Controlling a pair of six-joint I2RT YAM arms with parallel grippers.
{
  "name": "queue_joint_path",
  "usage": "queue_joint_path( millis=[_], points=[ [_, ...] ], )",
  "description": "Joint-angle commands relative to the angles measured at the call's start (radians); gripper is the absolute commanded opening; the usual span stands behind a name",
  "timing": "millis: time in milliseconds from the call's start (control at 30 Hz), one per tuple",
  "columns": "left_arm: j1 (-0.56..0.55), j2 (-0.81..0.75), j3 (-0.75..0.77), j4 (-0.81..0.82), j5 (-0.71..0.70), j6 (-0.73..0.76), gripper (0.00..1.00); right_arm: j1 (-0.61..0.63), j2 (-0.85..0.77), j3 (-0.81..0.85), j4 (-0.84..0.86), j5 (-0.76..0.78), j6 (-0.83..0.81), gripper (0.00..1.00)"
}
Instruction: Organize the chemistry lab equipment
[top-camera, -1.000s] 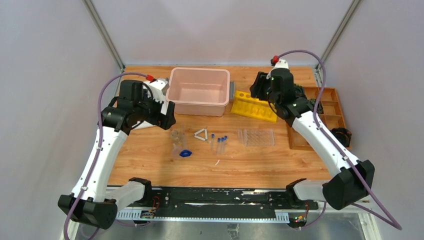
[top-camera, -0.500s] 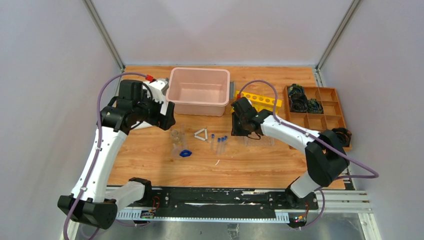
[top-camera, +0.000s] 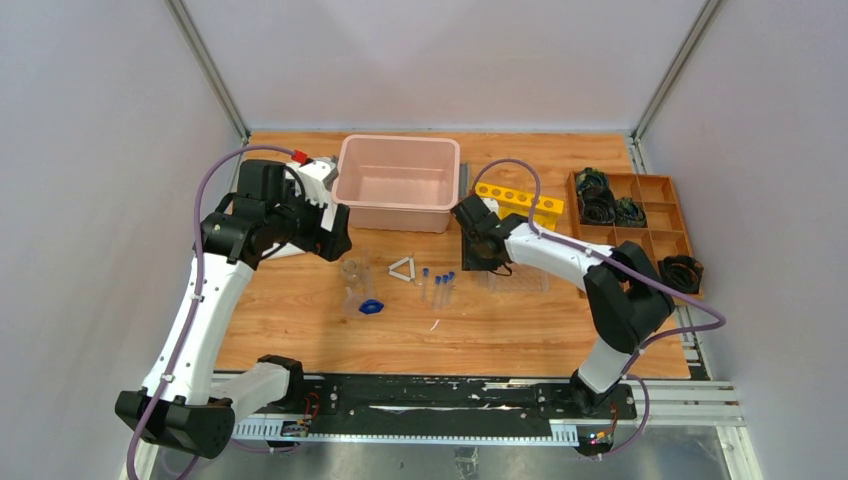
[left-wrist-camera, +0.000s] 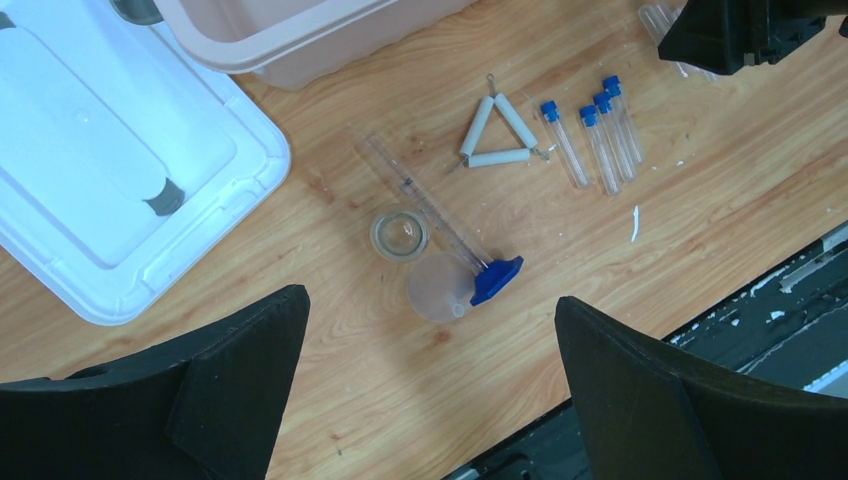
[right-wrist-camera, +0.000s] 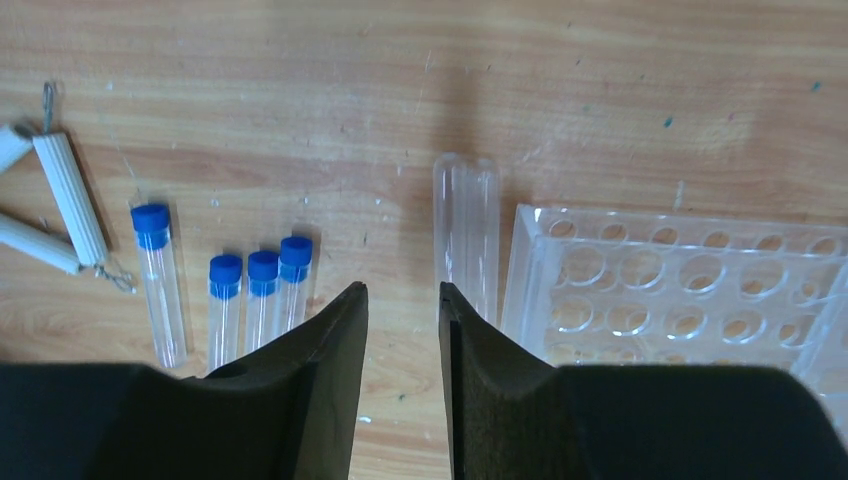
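Several clear blue-capped tubes (top-camera: 437, 285) lie side by side mid-table, also in the left wrist view (left-wrist-camera: 590, 140) and the right wrist view (right-wrist-camera: 250, 300). A white triangle frame (top-camera: 402, 269) lies to their left. A clear beaker, a clear funnel and a clear measuring cylinder with a blue base (left-wrist-camera: 497, 279) lie nearer the left arm. A clear tube rack (right-wrist-camera: 680, 290) sits right of two uncapped clear tubes (right-wrist-camera: 466, 230). My right gripper (right-wrist-camera: 402, 288) hovers low between the capped tubes and the rack, jaws slightly apart, empty. My left gripper (left-wrist-camera: 430, 297) is wide open, high above the beaker.
A pink bin (top-camera: 398, 183) stands at the back centre, with a yellow rack (top-camera: 520, 203) to its right. A wooden compartment tray (top-camera: 640, 215) holds dark items at the far right. A white lid (left-wrist-camera: 100, 180) lies left of the bin.
My right arm has swung from the back right down and left, and now hangs over the table between the capped tubes and the clear rack. The left arm has not moved.
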Motion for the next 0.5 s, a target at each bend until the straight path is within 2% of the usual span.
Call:
queue_joint_path(
  millis=[0, 467],
  points=[
    [0.001, 0.001, 0.022, -0.002, 0.019, 0.006, 1.0, 0.01, 0.031, 0.063, -0.038, 0.097, -0.011, 0.37],
    [0.0, -0.001, 0.025, -0.001, 0.009, 0.013, 1.0, 0.01, 0.123, 0.082, -0.046, 0.142, 0.009, 0.36]
  ],
)
